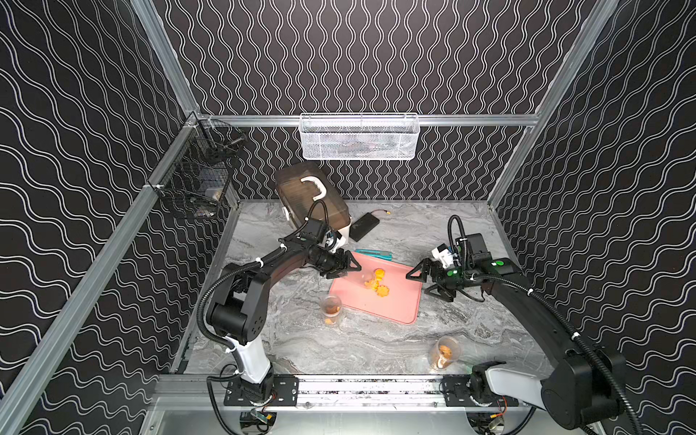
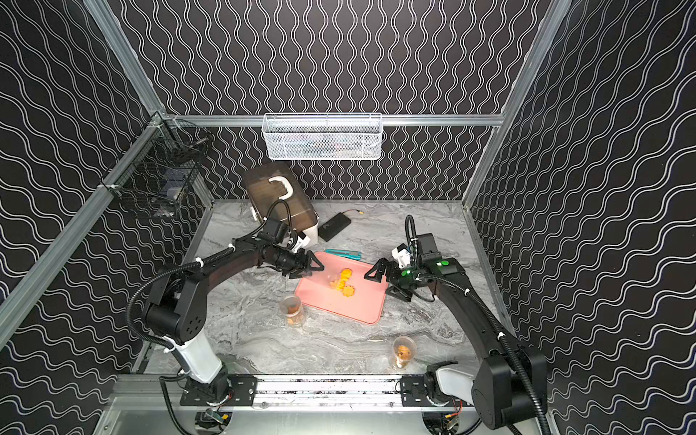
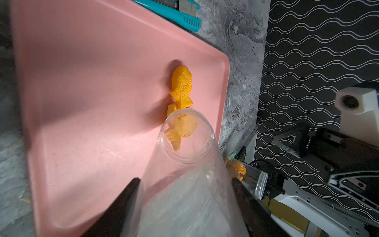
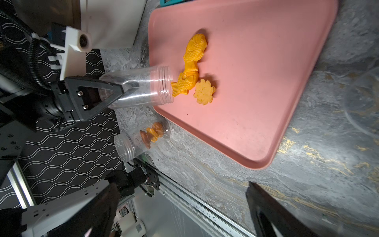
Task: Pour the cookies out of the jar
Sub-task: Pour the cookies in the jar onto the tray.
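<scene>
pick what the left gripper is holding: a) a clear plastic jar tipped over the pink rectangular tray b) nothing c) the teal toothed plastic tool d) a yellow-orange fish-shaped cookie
a: the left gripper is shut on the clear plastic jar, which lies tipped with its open mouth over the pink rectangular tray, beside the yellow-orange cookies.

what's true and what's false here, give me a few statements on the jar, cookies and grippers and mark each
The left gripper holds a clear jar tipped over the pink tray. True.
The right gripper is shut on a cookie. False: it is open and holds nothing.
The cookies lie on the tray. True.
The two other jars stand on the tray. False: both stand on the table, off the tray.
</scene>
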